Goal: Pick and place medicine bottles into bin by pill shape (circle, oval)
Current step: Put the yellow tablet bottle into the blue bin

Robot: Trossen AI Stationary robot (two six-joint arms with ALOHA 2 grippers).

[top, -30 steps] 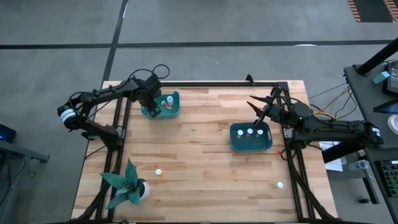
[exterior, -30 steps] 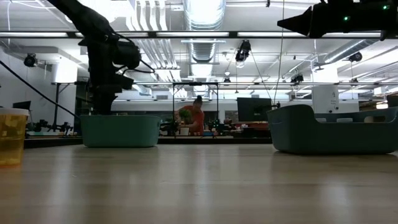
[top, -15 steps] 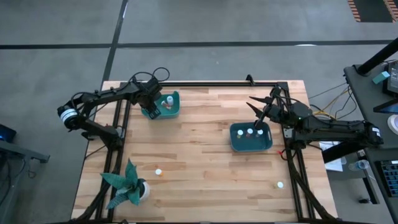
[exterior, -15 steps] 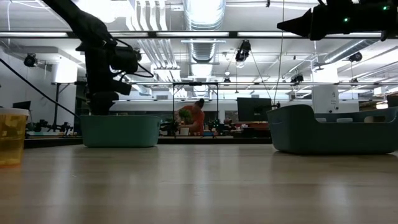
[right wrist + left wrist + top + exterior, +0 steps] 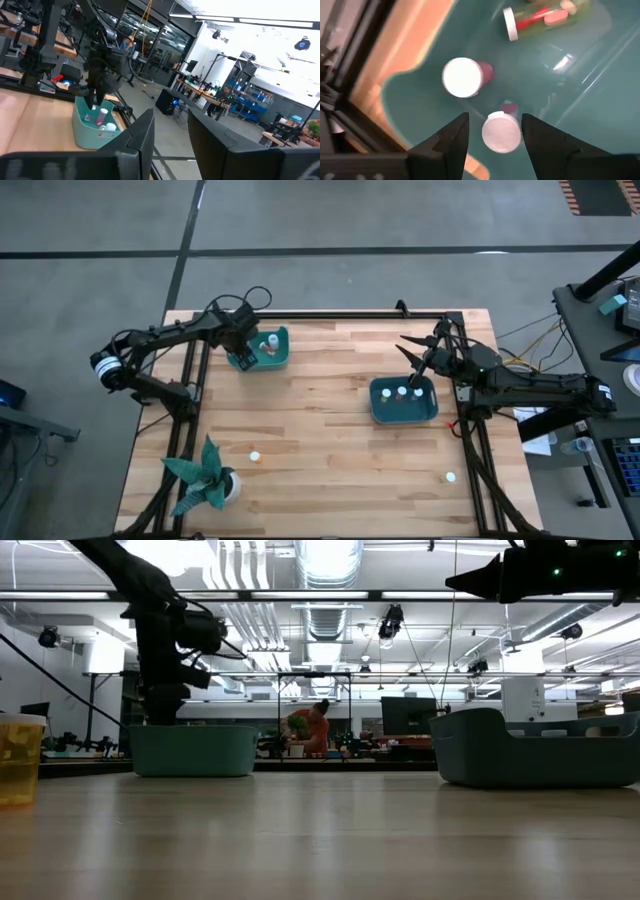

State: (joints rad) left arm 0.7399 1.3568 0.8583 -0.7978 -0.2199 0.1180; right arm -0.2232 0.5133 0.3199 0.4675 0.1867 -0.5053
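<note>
A: From above, where does each arm sit?

B: The left gripper (image 5: 243, 352) hangs over the near-left corner of the left teal tray (image 5: 281, 358), which holds bottles including one lying on its side (image 5: 270, 341). The right gripper (image 5: 412, 355) is poised above the far edge of the right teal tray (image 5: 383, 410), its fingers partly open, with 3 white-capped bottles (image 5: 402, 392) standing inside. 2 more bottles stand loose on the table (image 5: 330, 450): one near the paper plant (image 5: 205, 477) at (image 5: 255, 456), the other by the right front corner (image 5: 450, 476).

A: And from table height?

B: The left arm (image 5: 165, 650) drops behind the left tray (image 5: 193, 749); the right tray (image 5: 535, 752) sits apart on the right. A person (image 5: 318, 727) shows far behind.

A: The left wrist camera?

B: Its fingers (image 5: 451, 141) stand apart, gripping nothing, straddling an upright bottle (image 5: 501, 132). Another upright bottle (image 5: 462, 77) stands just beside it, and a clear one lies farther off (image 5: 540, 17).

A: The right wrist camera?

B: Its fingers (image 5: 145, 135) are parted; the left tray (image 5: 90, 131) shows beyond.
</note>
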